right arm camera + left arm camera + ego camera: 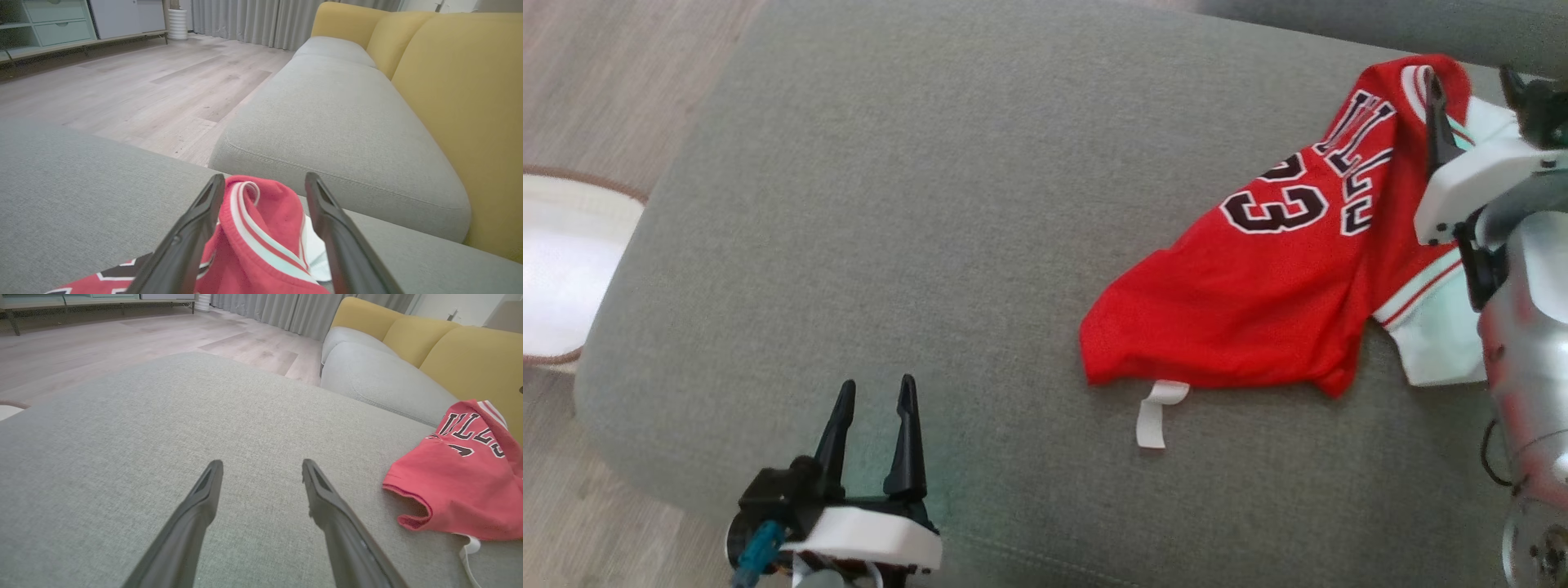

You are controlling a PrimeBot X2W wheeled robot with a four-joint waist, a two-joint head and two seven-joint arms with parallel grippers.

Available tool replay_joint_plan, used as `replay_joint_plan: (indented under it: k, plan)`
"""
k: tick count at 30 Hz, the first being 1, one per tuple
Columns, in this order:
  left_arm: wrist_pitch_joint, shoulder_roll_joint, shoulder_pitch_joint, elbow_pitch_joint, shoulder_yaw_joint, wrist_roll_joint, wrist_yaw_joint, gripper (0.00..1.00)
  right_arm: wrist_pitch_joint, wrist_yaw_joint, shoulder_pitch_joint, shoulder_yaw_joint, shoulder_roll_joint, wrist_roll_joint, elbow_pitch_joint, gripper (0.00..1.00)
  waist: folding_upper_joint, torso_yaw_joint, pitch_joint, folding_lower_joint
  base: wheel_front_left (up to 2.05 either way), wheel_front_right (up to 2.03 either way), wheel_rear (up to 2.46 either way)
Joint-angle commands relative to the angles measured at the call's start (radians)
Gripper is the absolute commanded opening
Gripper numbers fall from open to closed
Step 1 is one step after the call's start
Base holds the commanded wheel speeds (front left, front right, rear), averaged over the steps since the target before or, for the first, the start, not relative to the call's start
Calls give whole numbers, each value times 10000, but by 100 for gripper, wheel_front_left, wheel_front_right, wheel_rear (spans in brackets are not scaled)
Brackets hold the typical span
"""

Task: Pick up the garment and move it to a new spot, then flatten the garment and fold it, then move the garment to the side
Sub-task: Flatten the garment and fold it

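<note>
Head view first: jersey (1258, 310) is lying bunched on the grey cushion (931, 204), out toward 3 o'clock, red side up with the black number and letters showing. Its white lining is peeking out at the 4 o'clock edge, and a white tag (1156, 416) is trailing from the hem toward 6 o'clock. The right gripper (1472, 77) is sitting up at 2 o'clock, over the collar end, its two fingers standing wide apart. The left gripper (877, 382) is waiting down at 7 o'clock, fingers spread and pointing to 12, well apart from the cloth. Wooden floor (605, 82) is showing at 10 o'clock.

Over to the left wrist view: the left gripper (261, 463) is hovering over bare cushion (163, 437) with its jaws parted and nothing between them. The jersey (461, 490) is slumping at 3 o'clock, tag (470, 547) curling at 4, and the sofa (380, 379) is rising behind at 1 o'clock.

Right wrist view now: the right gripper (264, 177) is standing unclenched, and the jersey (261, 245) is peaking up between its fingers, striped collar band uppermost. The cloth is brushing the 9 o'clock finger (196, 228); nothing is pinching it. The sofa (335, 122) is stretching away toward 1 o'clock, floor (143, 90) at 10.
</note>
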Motion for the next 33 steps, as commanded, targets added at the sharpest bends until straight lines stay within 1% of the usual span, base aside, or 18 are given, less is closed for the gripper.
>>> replay_joint_plan:
  k: [1,5,8,14,17,25,30,31,32,33]
  plan:
    - [-123,19,-213,-263,446,100,-59,100,-237,65,-424,147,-32,-6,-135,100,0,-192,-118,0,0,0,0]
    - [-123,42,-105,-213,525,150,-99,100,-360,65,-17,106,-294,8,126,100,0,-456,-353,0,0,0,0]
    - [-123,73,13,-196,570,163,-105,100,-484,65,525,96,-307,112,110,100,0,-722,-530,0,0,0,0]
    - [-123,147,141,-236,613,177,-90,100,-542,65,1721,-66,-133,282,-247,100,0,-1244,-748,0,0,0,0]
    - [-117,199,163,-288,605,174,-74,100,-359,65,2523,-414,184,359,-541,100,0,-1452,-764,0,0,0,0]
    - [-37,303,188,-347,543,180,-51,100,67,65,3249,-803,426,265,-843,100,0,-1566,-774,0,0,0,0]
    - [32,359,233,-435,473,202,-10,100,458,65,3457,-1035,565,203,-776,100,0,-1550,-815,0,0,0,0]
    - [40,369,252,-449,463,202,-1,100,551,65,3494,-1057,609,244,-717,85,0,-1550,-831,0,0,0,0]
    - [48,380,275,-461,455,198,8,100,622,65,3519,-1078,664,314,-669,61,0,-1554,-847,0,0,0,0]
    - [57,392,299,-472,450,193,19,100,697,65,3536,-1093,722,400,-615,44,0,-1564,-858,0,0,0,0]
